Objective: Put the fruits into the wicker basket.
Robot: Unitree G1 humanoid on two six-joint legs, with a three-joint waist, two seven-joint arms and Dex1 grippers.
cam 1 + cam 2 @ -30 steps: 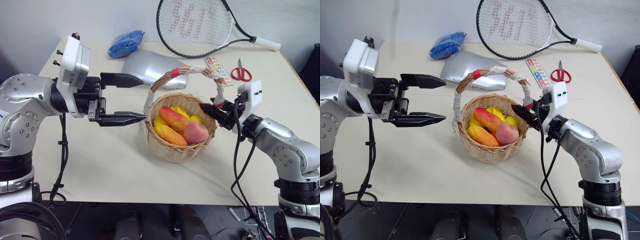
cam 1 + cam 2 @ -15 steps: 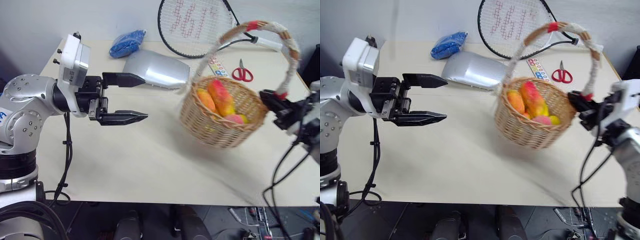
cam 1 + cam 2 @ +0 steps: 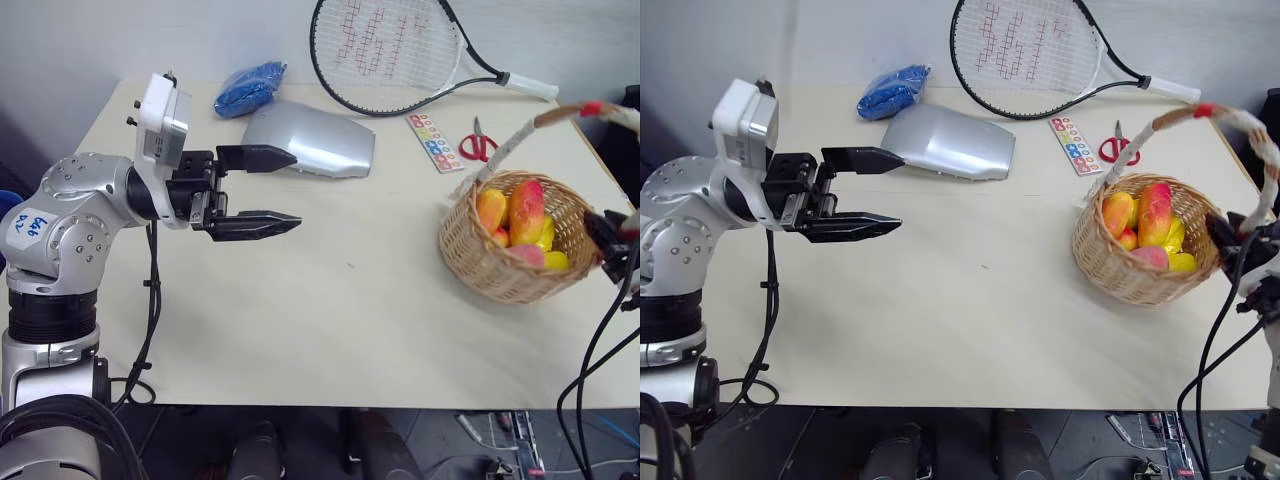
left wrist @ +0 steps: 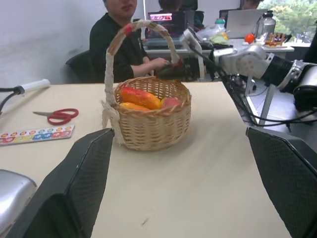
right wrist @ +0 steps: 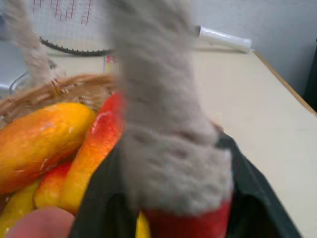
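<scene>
The wicker basket (image 3: 500, 275) stands near the table's right edge, its cloth-wrapped handle (image 5: 163, 124) leaning right. In it lie the fruits: a long red-yellow mango (image 3: 527, 205), an orange-yellow mango (image 3: 490, 208), a pink peach (image 3: 522, 254) and a yellow lemon (image 3: 556, 261). My right gripper (image 3: 600, 232) sits at the far foot of the handle and is shut on it, the red-taped base pressed between its black fingers (image 5: 99, 198). My left gripper (image 3: 297, 188) hovers open and empty over the table's left half, pointing right toward the basket (image 4: 153, 126), well apart from it.
Along the back of the table lie a blue plastic bag (image 3: 250, 85), a curved silver panel, a tennis racket (image 3: 390, 50), a coloured strip card (image 3: 435, 142) and red-handled scissors (image 3: 477, 142). In the left wrist view, people (image 4: 119, 39) sit at desks beyond the table.
My right gripper has carried the basket with its fruits from the table's middle to the right edge, the basket swinging on the way. The left gripper has stayed open and nearly still.
</scene>
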